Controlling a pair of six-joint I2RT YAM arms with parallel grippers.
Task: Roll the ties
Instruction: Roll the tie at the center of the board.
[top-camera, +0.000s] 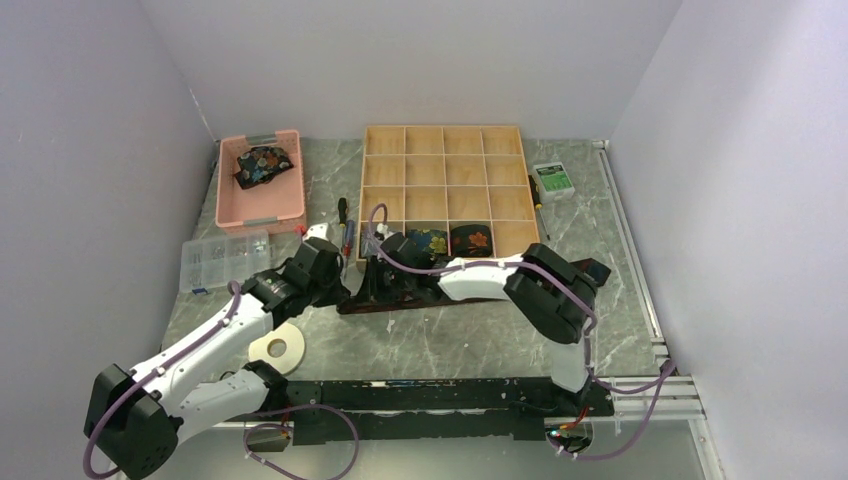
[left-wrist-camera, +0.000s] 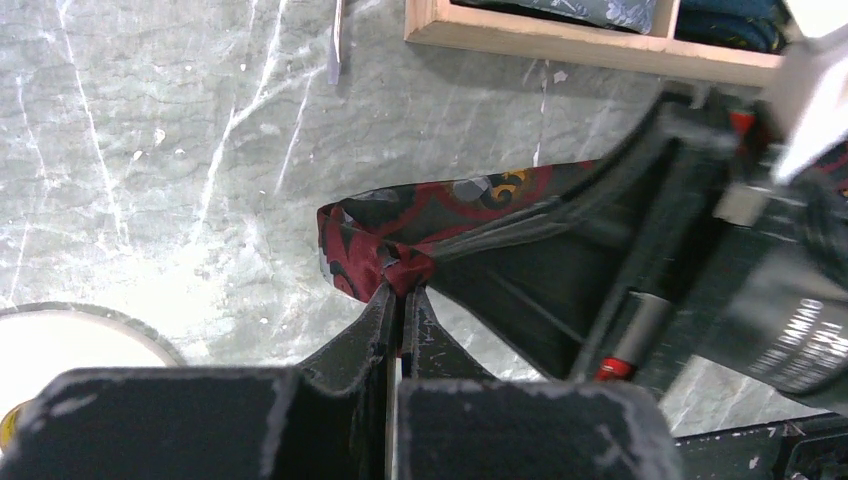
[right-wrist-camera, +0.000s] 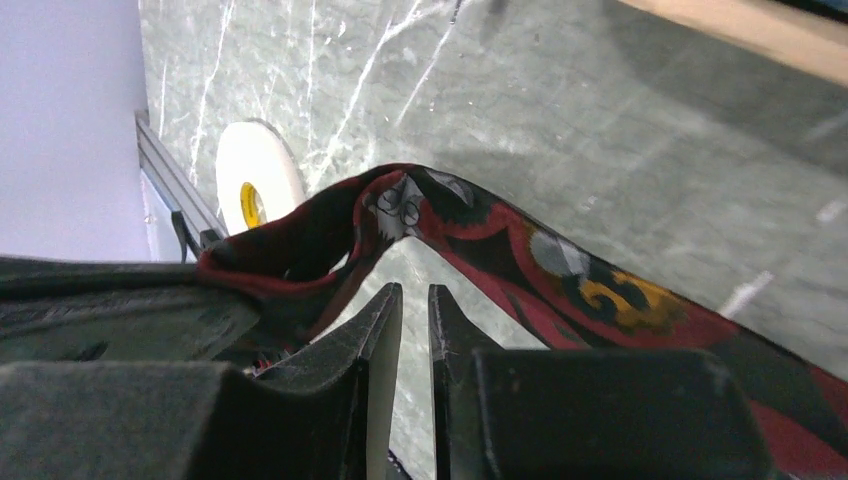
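Note:
A black and maroon tie (top-camera: 450, 300) lies as a long strip on the table in front of the wooden tray (top-camera: 442, 131). My left gripper (top-camera: 335, 272) is shut on the tie's folded left end, seen up close in the left wrist view (left-wrist-camera: 403, 288), where the tie (left-wrist-camera: 440, 195) bends round. My right gripper (top-camera: 385, 272) is just right of it; in its wrist view the jaws (right-wrist-camera: 415, 290) stand slightly apart and empty, with the tie (right-wrist-camera: 600, 290) arching just beyond the tips. Three rolled ties (top-camera: 428, 240) (top-camera: 471, 240) sit in the tray's front row.
A pink basket (top-camera: 290, 205) at the back left holds another dark floral tie (top-camera: 262, 165). A clear parts box (top-camera: 225, 260), a tape roll (top-camera: 277, 348), screwdrivers (top-camera: 345, 225) and a green-white box (top-camera: 552, 180) lie around the tray.

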